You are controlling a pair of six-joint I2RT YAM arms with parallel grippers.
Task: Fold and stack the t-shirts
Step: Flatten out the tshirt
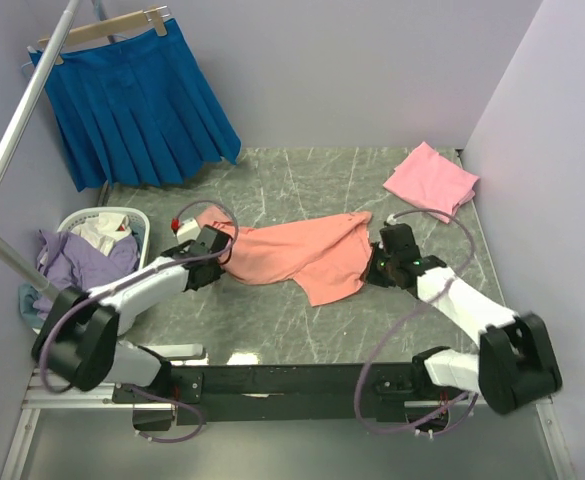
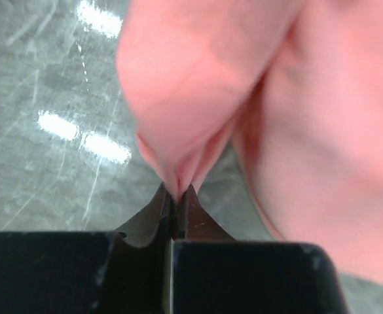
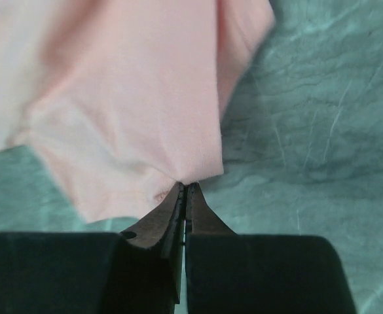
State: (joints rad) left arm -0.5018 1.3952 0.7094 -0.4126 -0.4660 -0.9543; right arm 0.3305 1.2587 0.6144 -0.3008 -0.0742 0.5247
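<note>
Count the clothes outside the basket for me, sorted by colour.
1 salmon-orange t-shirt
1 pink t-shirt
1 blue skirt
Total: 3; the heap in the laundry basket is too jumbled to count.

Robot lab cell staged for laundry, plain lilac walls [image 1: 372, 70], marble-look tabletop [image 1: 272, 320], laundry basket [image 1: 144, 234], pleated skirt [image 1: 142, 105] on hanger [image 1: 107, 27]

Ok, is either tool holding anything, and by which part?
Both hold the salmon-orange t-shirt: left tool pinches a bunched fold at its left end, right tool an edge corner at its right end.
</note>
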